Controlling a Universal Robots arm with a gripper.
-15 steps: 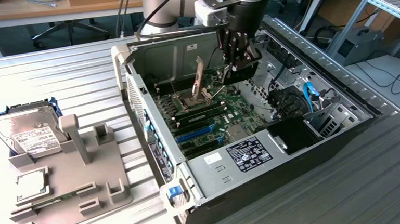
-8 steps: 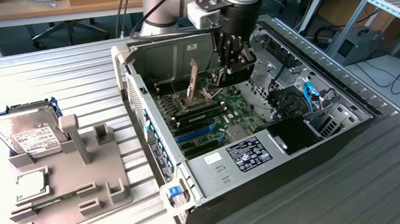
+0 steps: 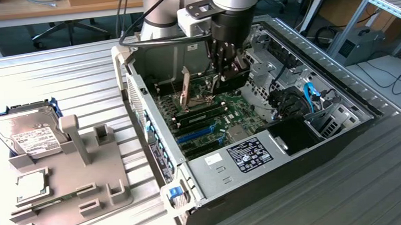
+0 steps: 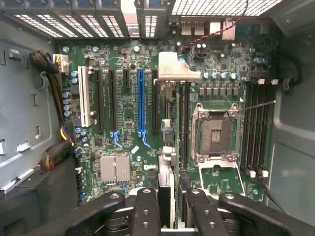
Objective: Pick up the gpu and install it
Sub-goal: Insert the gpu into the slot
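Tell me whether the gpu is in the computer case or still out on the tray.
In the case. The gripper holds the gpu edge-on over the motherboard, its bracket near the slots; whether it is seated cannot be told.

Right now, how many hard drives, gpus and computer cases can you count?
hard drive: 1
gpu: 1
case: 1
Total: 3

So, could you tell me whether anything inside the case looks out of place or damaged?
Nothing looks damaged or spilled. The claw holds the gpu edge-on over the motherboard. The only oddity is the empty CPU socket, its thin lever sticking out sideways.
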